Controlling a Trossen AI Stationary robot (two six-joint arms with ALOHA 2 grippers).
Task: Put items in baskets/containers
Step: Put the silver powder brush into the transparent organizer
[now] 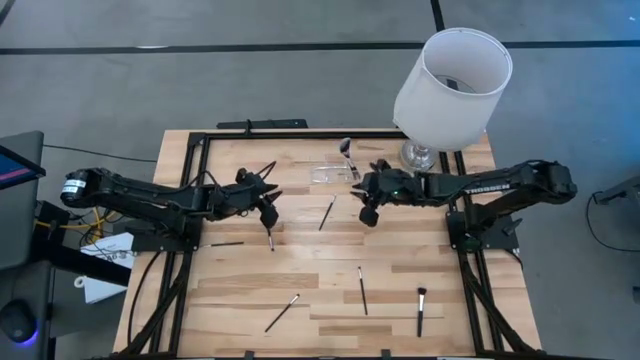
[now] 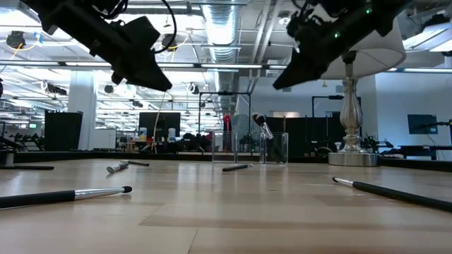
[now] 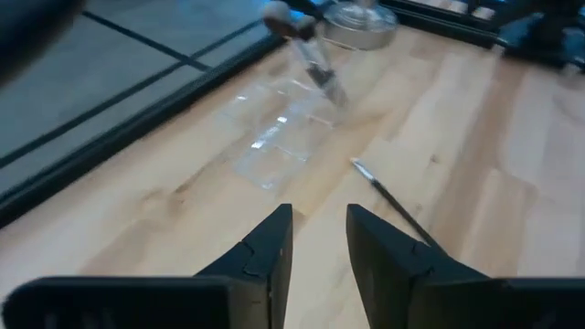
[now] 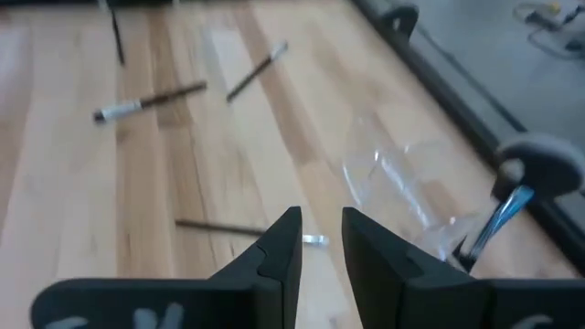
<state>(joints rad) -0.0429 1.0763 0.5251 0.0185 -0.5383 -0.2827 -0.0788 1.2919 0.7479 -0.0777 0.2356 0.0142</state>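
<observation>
Left gripper (image 1: 268,212): over table's left-centre, dark fingers (image 3: 265,256) slightly parted, nothing between.
Right gripper (image 1: 368,200): beside clear plastic organizer (image 1: 331,174), jaws narrowly apart, empty.
Organizer: far centre of wooden table (image 1: 300,290), one dark-headed brush (image 1: 346,150) leaning inside.
Slim black-handled brushes (image 1: 362,290): scattered flat on tabletop.

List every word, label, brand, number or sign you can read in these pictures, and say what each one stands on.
"TROSSEN": white lettering along the right arm in the high view; small, only just legible.
Left arm: no lettering can be made out.
Screens and signs in the room behind the table, low view: too small and blurred to read.
Makeup brushes, clear organizer and lampshade: no text visible.
</observation>
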